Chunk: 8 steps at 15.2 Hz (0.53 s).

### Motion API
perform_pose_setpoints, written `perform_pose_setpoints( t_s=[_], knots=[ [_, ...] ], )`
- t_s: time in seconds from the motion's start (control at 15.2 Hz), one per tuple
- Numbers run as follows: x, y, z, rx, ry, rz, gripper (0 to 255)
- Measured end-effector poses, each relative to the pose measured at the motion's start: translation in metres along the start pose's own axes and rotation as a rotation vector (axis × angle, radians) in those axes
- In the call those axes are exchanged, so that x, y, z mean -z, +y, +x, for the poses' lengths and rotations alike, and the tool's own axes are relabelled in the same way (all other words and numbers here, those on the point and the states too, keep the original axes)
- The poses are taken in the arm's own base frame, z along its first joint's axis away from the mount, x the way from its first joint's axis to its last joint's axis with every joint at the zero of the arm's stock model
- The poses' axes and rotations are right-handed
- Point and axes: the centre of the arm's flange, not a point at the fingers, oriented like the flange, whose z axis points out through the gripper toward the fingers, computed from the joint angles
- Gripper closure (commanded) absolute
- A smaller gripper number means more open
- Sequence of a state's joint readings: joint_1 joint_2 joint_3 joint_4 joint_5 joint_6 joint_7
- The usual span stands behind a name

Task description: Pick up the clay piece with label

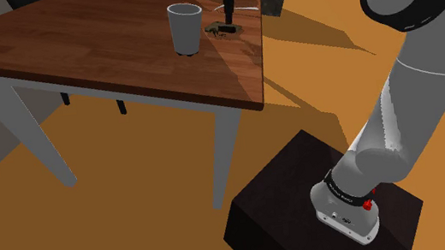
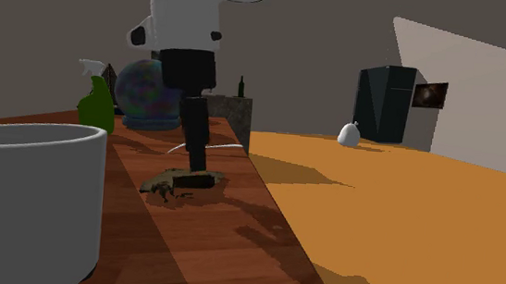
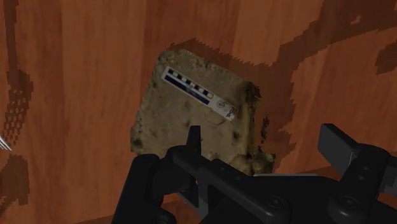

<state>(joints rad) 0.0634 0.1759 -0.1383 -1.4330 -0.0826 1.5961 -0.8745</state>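
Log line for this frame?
phase: pre-grasp | jaws: open, down at clay piece | clay piece: on table, label up, not held

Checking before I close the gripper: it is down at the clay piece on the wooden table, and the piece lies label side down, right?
No. The label faces up: the wrist view shows the white strip with dark marks on top of the clay piece. The rest holds: the gripper is down at the piece on the wooden table.

Dim, warm light throws jagged shadows across the table point(image 1: 74, 50).
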Motion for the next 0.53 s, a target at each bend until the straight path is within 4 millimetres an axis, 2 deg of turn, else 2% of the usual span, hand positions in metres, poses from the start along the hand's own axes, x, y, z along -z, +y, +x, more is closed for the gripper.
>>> perform_pose_setpoints(
  t_s=[0.33, 0.4, 0.53],
  knots=[
    [-0.026, -0.001, 0.004, 0.002, 0.000, 0.000, 0],
    [-0.027, -0.001, 0.004, 0.002, 0.000, 0.000, 255],
    [-0.029, -0.001, 0.004, 0.002, 0.000, 0.000, 255]
  ],
)
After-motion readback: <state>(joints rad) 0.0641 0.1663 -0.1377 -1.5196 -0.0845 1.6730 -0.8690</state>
